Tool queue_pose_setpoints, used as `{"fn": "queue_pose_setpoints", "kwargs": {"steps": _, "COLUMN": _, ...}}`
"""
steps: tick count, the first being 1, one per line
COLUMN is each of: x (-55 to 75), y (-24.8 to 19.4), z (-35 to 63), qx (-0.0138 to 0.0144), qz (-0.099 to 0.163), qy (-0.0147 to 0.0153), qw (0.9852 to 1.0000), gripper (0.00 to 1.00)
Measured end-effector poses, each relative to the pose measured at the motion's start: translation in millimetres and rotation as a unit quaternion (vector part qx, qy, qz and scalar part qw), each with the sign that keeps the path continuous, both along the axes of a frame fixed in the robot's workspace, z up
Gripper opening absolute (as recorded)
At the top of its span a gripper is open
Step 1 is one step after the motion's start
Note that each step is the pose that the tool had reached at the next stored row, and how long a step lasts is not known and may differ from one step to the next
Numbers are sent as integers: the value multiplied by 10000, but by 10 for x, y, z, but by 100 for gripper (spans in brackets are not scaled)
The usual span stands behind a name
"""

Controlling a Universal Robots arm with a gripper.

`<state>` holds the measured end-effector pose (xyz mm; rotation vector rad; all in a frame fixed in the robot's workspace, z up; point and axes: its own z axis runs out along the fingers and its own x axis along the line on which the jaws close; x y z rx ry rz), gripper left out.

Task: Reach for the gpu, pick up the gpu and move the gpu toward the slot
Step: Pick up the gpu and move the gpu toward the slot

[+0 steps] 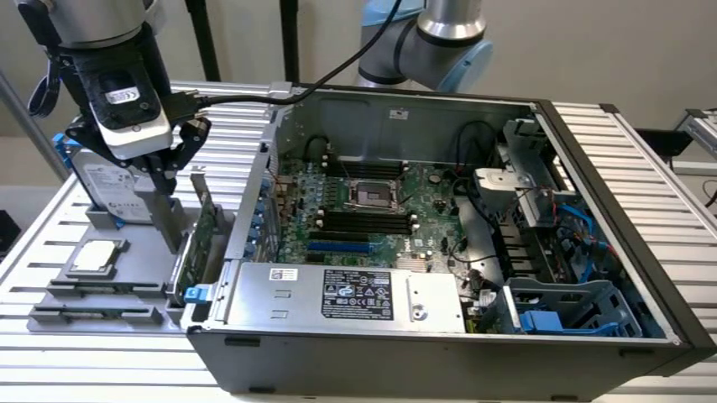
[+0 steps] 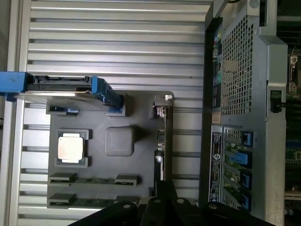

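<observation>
Claw (image 1: 166,186) hangs near upright gpu (image 1: 205,225); spread or pressed together, cannot tell.

Exterior view: you have even, diffuse light, bright on the slatted table (image 1: 661,185) at three o'clock. The inside of the computer case (image 1: 448,361) darkens toward four o'clock. Mild glare sits on the power supply cover (image 1: 431,294) at six o'clock. Wrist view: the slats are washed pale, the grey tray (image 2: 96,165) casts soft shadow, and the gripper (image 2: 163,190) shows as an unlit black mass.
</observation>
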<state>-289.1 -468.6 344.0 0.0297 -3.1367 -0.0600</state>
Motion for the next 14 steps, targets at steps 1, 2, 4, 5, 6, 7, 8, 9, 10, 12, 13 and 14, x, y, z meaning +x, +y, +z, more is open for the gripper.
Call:
{"fn": "queue_pose_setpoints", "kwargs": {"steps": 1, "x": 0, "y": 0, "z": 0, "qx": 0, "qz": 0, "qy": 0, "qw": 10000, "gripper": 11}}
{"fn": "queue_pose_setpoints", "kwargs": {"steps": 2, "x": 0, "y": 0, "z": 0, "qx": 0, "qz": 0, "qy": 0, "qw": 10000, "gripper": 11}}
{"fn": "queue_pose_setpoints", "kwargs": {"steps": 4, "x": 0, "y": 0, "z": 0, "qx": 0, "qz": 0, "qy": 0, "qw": 10000, "gripper": 11}}
{"fn": "queue_pose_setpoints", "kwargs": {"steps": 5, "x": 0, "y": 0, "z": 0, "qx": 0, "qz": 0, "qy": 0, "qw": 10000, "gripper": 11}}
{"fn": "queue_pose_setpoints", "kwargs": {"steps": 6, "x": 0, "y": 0, "z": 0, "qx": 0, "qz": 0, "qy": 0, "qw": 10000, "gripper": 11}}
{"fn": "queue_pose_setpoints", "kwargs": {"steps": 7, "x": 0, "y": 0, "z": 0, "qx": 0, "qz": 0, "qy": 0, "qw": 10000, "gripper": 11}}
{"fn": "queue_pose_setpoints", "kwargs": {"steps": 8, "x": 0, "y": 0, "z": 0, "qx": 0, "qz": 0, "qy": 0, "qw": 10000, "gripper": 11}}
{"fn": "queue_pose_setpoints", "kwargs": {"steps": 9, "x": 0, "y": 0, "z": 0, "qx": 0, "qz": 0, "qy": 0, "qw": 10000, "gripper": 11}}
{"fn": "queue_pose_setpoints", "kwargs": {"steps": 10, "x": 0, "y": 0, "z": 0, "qx": 0, "qz": 0, "qy": 0, "qw": 10000, "gripper": 11}}
{"fn": "queue_pose_setpoints", "kwargs": {"steps": 12, "x": 0, "y": 0, "z": 0, "qx": 0, "qz": 0, "qy": 0, "qw": 10000, "gripper": 12}}
{"fn": "queue_pose_setpoints", "kwargs": {"steps": 13, "x": 0, "y": 0, "z": 0, "qx": 0, "qz": 0, "qy": 0, "qw": 10000, "gripper": 18}}
{"fn": "queue_pose_setpoints", "kwargs": {"steps": 14, "x": 0, "y": 0, "z": 0, "qx": 0, "qz": 0, "qy": 0, "qw": 10000, "gripper": 24}}
